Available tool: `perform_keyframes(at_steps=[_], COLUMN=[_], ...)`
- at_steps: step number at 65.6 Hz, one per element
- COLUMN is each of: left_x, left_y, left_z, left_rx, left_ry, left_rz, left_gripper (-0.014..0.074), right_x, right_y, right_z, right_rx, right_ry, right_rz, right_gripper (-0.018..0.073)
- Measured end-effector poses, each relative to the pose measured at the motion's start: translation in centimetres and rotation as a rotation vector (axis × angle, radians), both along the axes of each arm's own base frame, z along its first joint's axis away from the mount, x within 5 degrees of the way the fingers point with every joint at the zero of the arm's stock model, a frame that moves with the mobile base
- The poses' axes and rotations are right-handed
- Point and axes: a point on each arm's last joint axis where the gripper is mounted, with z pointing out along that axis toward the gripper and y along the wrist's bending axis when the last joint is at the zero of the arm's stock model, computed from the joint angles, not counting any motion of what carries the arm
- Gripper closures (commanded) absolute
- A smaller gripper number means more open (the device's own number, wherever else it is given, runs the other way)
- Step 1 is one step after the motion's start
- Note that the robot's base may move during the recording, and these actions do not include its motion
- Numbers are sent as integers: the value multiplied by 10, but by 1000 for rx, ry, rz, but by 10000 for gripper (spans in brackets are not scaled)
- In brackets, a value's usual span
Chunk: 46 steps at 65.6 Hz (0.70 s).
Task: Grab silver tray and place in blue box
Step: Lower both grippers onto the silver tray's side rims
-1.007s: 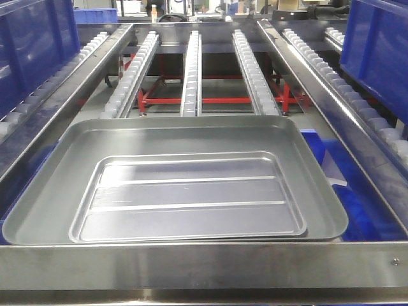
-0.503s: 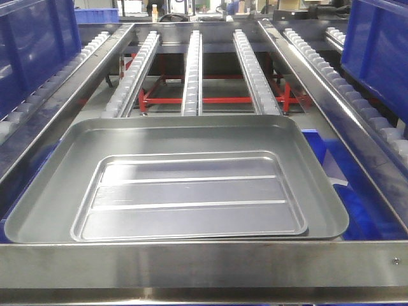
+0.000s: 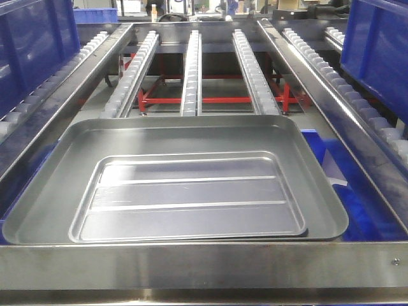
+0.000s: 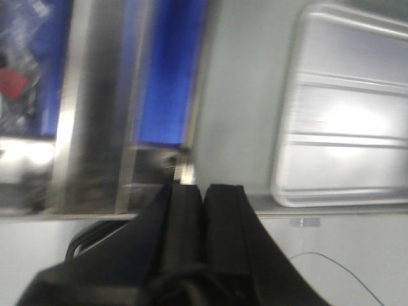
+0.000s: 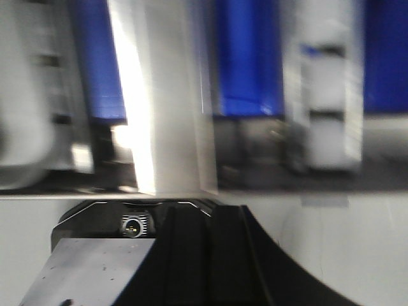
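The silver tray (image 3: 188, 197), shiny with two long ridges, lies flat inside a larger dull grey tray (image 3: 191, 131) on the conveyor's near end. Blue box walls stand at the left (image 3: 32, 44) and right (image 3: 376, 44). More blue plastic (image 3: 344, 191) shows under the grey tray's right edge. Neither gripper shows in the front view. In the blurred left wrist view my left gripper (image 4: 204, 188) is shut and empty, near the steel front rail, with the silver tray (image 4: 347, 115) up to its right. In the blurred right wrist view my right gripper (image 5: 213, 210) is shut and empty, facing blue plastic (image 5: 248, 57).
A steel front rail (image 3: 204, 261) runs across the near edge. Three roller tracks (image 3: 191, 70) over a red frame (image 3: 210, 100) run away behind the trays. Angled steel side rails with rollers (image 3: 319, 70) border both sides.
The front view has shifted very slightly. The two trays lie where they were. No gripper has come into the front view.
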Motion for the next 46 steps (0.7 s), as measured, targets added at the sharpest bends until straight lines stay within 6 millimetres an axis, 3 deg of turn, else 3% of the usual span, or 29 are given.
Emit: perform_keyframes(at_steps=[8,22,33,46], left_x=[2,21,43,55], left_y=[-28,-68,-97,-105], left_z=[7,-5,-20,-37], left_rx=[27,160,184,213], left_ry=[-16,18,57,101], left_rz=[-17,-25,-47,-46], left_gripper=[692,692,692,692], right_x=[20,57,82,90], right_y=[37,84,103,109], right_z=[0,2,-4,-16], right_rx=[-38,-23,-1,-16], right_ry=[2,-6,15,56], right_rz=[22,42,57,65], right_gripper=[501,503,503,498])
